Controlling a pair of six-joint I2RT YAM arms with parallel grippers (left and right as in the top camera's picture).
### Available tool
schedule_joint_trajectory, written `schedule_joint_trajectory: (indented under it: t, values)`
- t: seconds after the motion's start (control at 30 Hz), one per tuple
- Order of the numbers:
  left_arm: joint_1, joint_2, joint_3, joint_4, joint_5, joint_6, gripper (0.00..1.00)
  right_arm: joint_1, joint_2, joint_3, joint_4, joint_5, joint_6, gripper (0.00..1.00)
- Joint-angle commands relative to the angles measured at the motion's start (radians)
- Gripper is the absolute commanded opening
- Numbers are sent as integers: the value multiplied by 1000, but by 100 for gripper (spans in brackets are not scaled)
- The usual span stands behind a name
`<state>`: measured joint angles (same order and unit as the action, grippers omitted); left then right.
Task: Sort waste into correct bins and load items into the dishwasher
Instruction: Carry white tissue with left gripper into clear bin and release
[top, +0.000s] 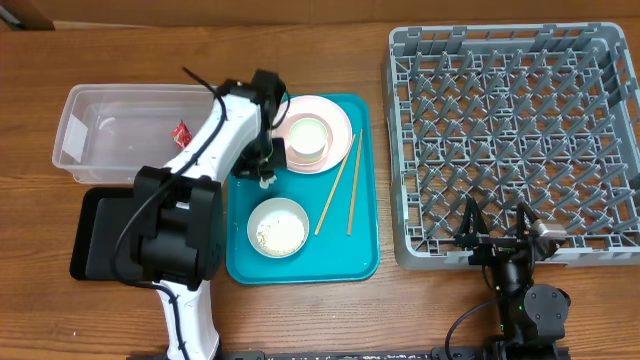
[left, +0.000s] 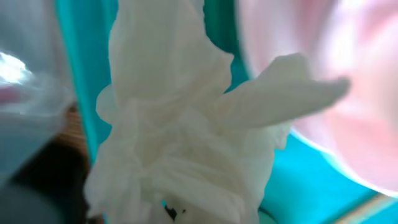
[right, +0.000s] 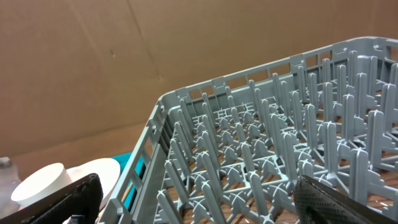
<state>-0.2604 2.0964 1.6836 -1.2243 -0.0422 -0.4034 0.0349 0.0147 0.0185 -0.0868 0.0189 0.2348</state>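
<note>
This looks like a robotics test bench, not a real kitchen. A plain wooden table (top: 420, 320) is backed by bare brown cardboard (right: 93, 62). A white arm (top: 222, 130) and a black arm (top: 525, 300) are mounted at the table's near edge. A grey dish rack (top: 500, 38) and a teal tray (top: 365, 250) sit on top.

Readable text: none in any view.
Tub: the clear rectangular plastic tub (top: 120, 100) carries a white sticker (top: 70, 143) on its left end wall; whatever is printed there is too small to read.
Wrapper: the small red snack wrapper (top: 181, 134) lies in that tub; any print on it is too small to make out.
</note>
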Motion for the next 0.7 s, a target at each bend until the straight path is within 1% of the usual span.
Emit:
schedule_joint_trajectory:
  t: [0.0,0.17,0.3,0.43,0.67]
  values:
    - [-2,-31,165,-72,-8,16,4,5,-10,-10,7,12,-7,100]
    - [7,-31,321,-179,-13,15,4,5,-10,-10,7,12,-7,100]
    - [60,-31,403,-214,-13,13,4,5,-10,-10,7,12,-7,100]
    - [136,-31,418,-231,-9,-10,4,5,-10,-10,7,12,-7,100]
    - [280,-31,418,-252,-11,-13,4,5,-10,-10,7,12,-7,100]
